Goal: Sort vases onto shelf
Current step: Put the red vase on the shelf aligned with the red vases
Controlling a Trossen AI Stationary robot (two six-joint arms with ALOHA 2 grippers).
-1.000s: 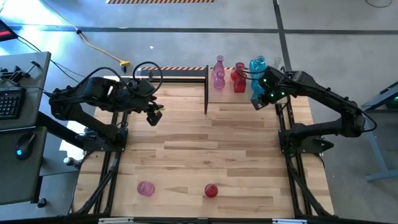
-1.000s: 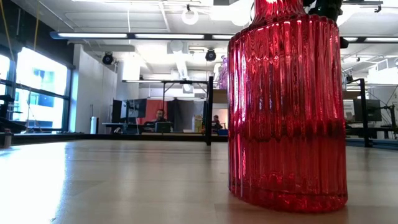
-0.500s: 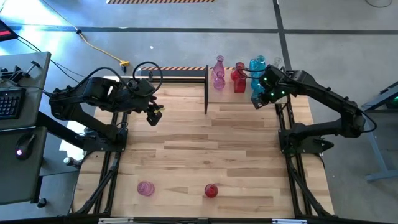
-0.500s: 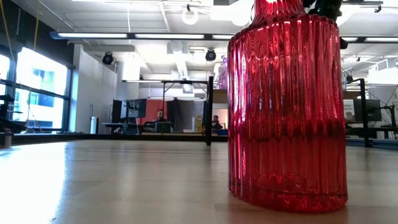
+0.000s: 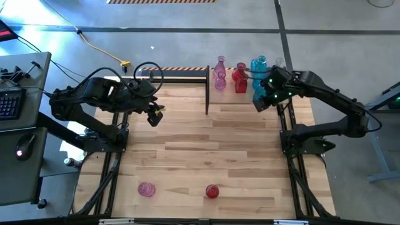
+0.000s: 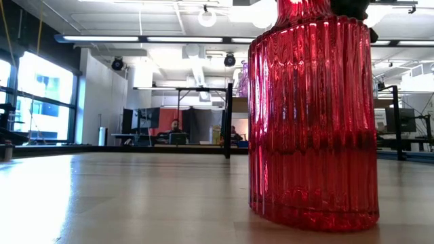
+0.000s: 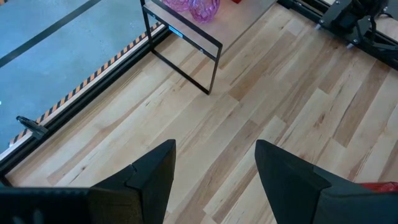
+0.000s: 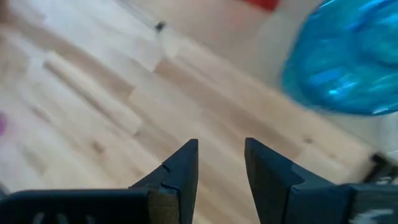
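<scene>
Right wrist view: right gripper (image 8: 221, 163) with fingers parted by a narrow gap, nothing between them, bare wood below. Close ahead, a blue vase (image 8: 348, 59), blurred and cut off at the frame edge; a red smear beside it too cropped to identify.

High view: same gripper (image 5: 259, 102) at the far right part of the table (image 5: 206, 156), just beside the blue vases (image 5: 258, 66). Standing on the shelf (image 5: 247, 87) at the far edge, six counted with confidence: two pink vases (image 5: 219, 74), two red vases (image 5: 240, 78), two blue. Possibly a clear piece just right of the blue, too faint to confirm. Shelf mostly hidden under vases and arm; black bar (image 5: 207, 90) at its left side. Two more near the front edge, well apart from the shelf: a round pink vase (image 5: 146, 189) and a front red vase (image 5: 212, 191).

Left gripper (image 5: 153, 117) over the far left of the table, fingers half open, holding nothing; left wrist view shows only planks between the fingers (image 7: 155, 171), with pink glass cut off at the frame edge.

Low view: front red vase (image 6: 313, 115) ribbed, filling the right half, neck cut off at the top, hiding much behind it. Seated people far off in the room, small and hard to make out.
</scene>
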